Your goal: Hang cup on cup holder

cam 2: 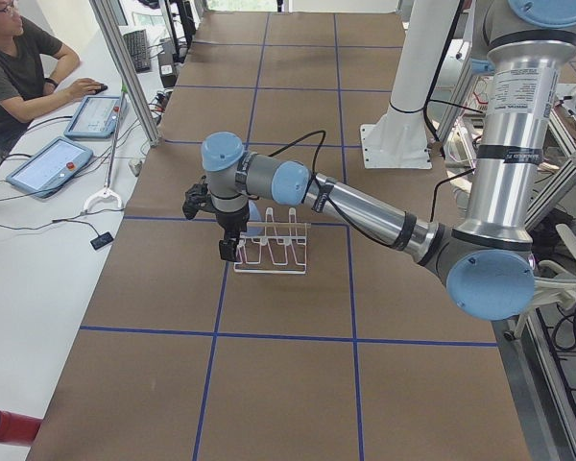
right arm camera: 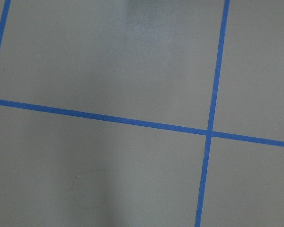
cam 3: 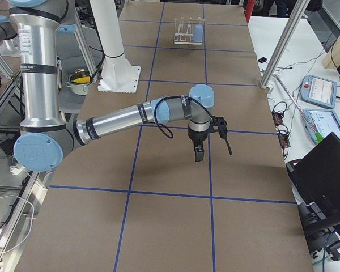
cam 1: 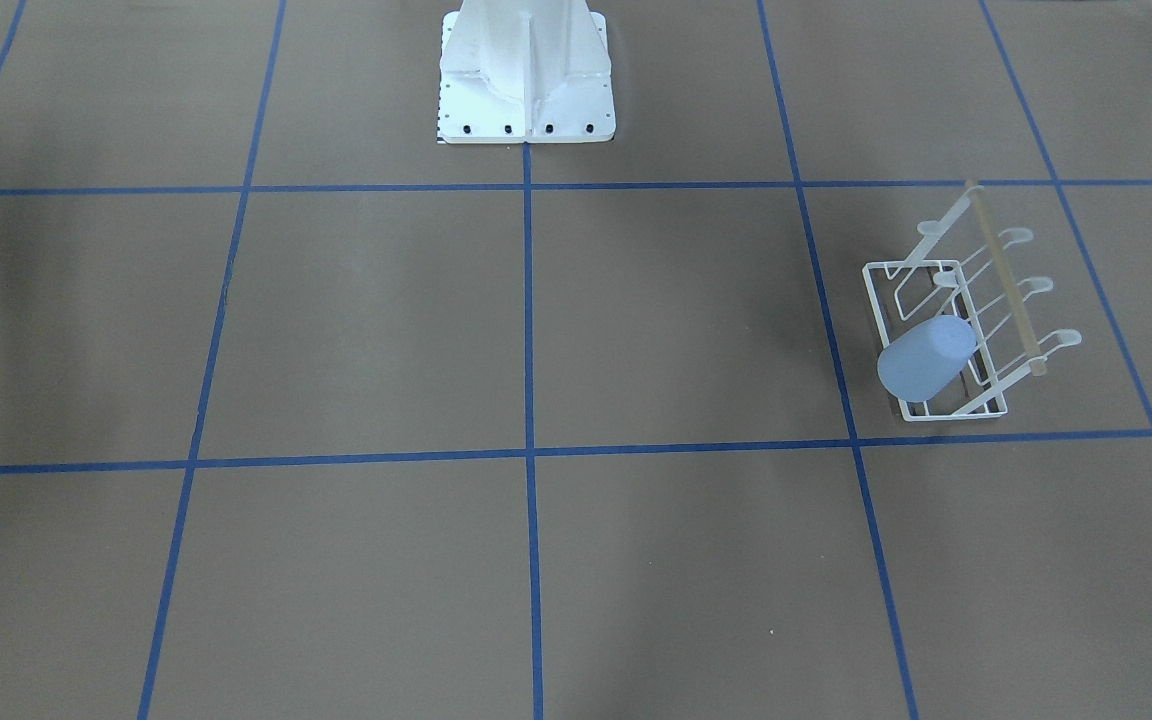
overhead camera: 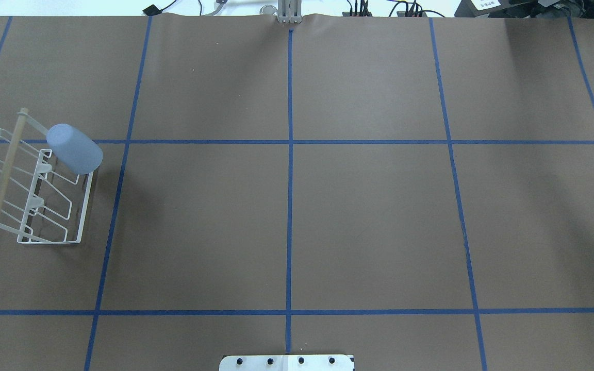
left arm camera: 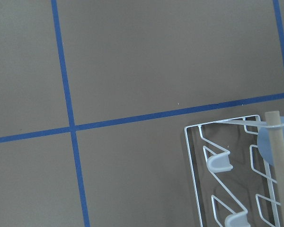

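The light blue cup sits upside down and tilted over a prong of the white wire cup holder, at the rack's end farthest from the robot. The rack stands on the table's left side, with its wooden bar on the outer side. My left gripper hangs fingers down beside the rack's outer side, apart from the cup; I cannot tell if it is open. The left wrist view shows the rack's corner and a sliver of cup. My right gripper hovers over bare table on the right side, far from the rack; I cannot tell its state.
The robot's white base stands at the table's near middle edge. Blue tape lines divide the brown table into squares. An operator sits at a side desk with tablets beyond the far edge.
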